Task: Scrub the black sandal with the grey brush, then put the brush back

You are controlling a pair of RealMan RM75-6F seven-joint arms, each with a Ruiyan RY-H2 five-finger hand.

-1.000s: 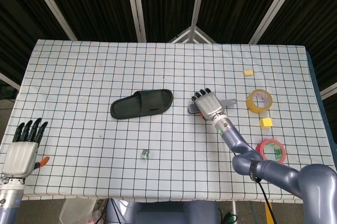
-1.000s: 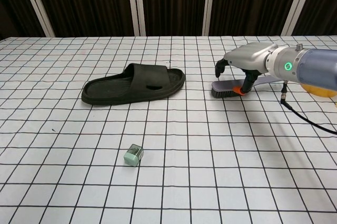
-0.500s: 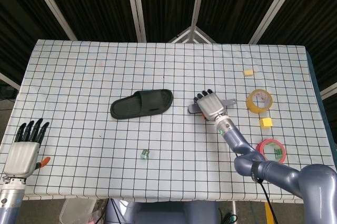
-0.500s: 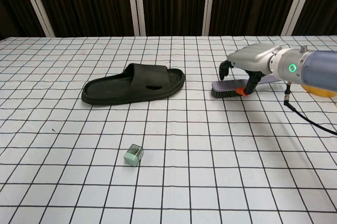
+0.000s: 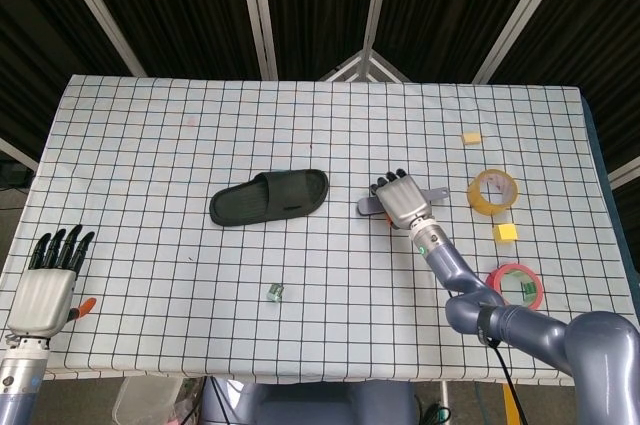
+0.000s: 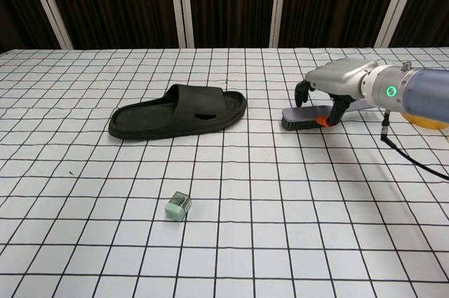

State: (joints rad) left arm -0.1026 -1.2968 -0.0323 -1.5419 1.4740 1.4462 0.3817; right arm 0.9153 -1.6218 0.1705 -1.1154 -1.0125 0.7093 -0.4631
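The black sandal [image 5: 268, 196] [image 6: 179, 110] lies flat left of the table's middle. To its right the grey brush [image 5: 368, 207] [image 6: 302, 119] lies bristles down on the cloth. My right hand [image 5: 402, 199] [image 6: 340, 77] arches over the brush handle, its fingers hanging behind the brush and its orange-tipped thumb in front. The hand straddles the handle without clamping it. My left hand [image 5: 45, 285] rests at the near left table edge, fingers straight and apart, holding nothing; the chest view does not show it.
A yellow tape roll [image 5: 493, 191] and two yellow blocks [image 5: 471, 138] [image 5: 506, 233] lie right of the brush. A red tape roll [image 5: 514, 285] sits near the right front edge. A small green cube [image 5: 276, 292] [image 6: 178, 207] lies in front of the sandal.
My right hand has slid a little along the handle toward the right and nearer to me, while the brush stayed still. The sandal and left hand have not moved.
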